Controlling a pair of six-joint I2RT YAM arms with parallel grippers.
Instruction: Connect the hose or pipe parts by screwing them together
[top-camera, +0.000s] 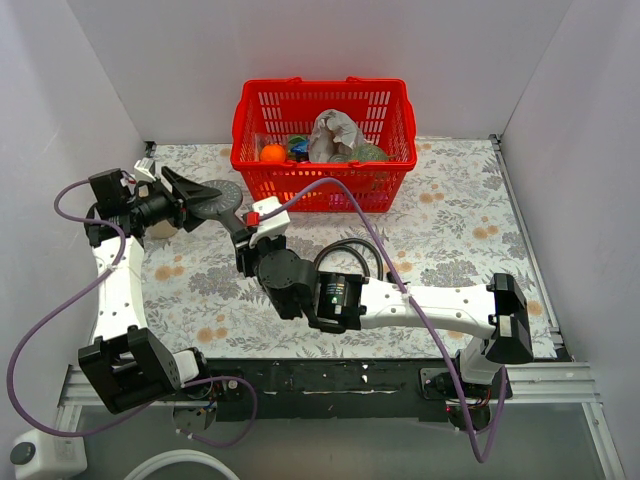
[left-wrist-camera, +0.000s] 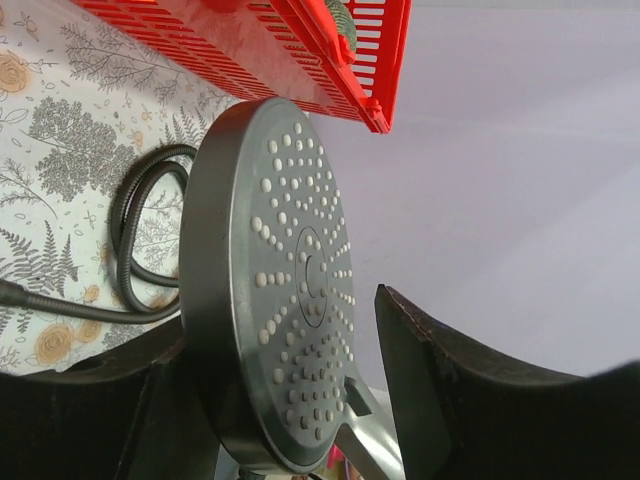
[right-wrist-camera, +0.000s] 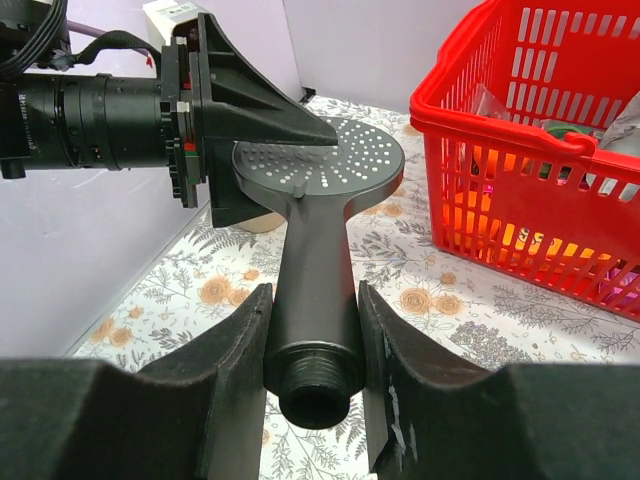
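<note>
Shower wand, grey with a round flat head, hangs level above the table at about 10 o'clock from the table's middle. The right hand is clenched on its straight handle, a finger pressed to each side, and the threaded end pokes out open just past them. The left hand straddles the head from 9 o'clock. In the left wrist view one finger lies against the head's back while a thin gap shows by the spray face, so I cannot tell whether it grips. The dark coiled hose lies on the table near the middle. Its 6 o'clock part is hidden under the right arm, and its end nuts cannot be made out. A red basket stands at 12 o'clock by the back wall, near the head. The widest free stretch of table runs from 2 to 4 o'clock, up to the right wall.
</note>
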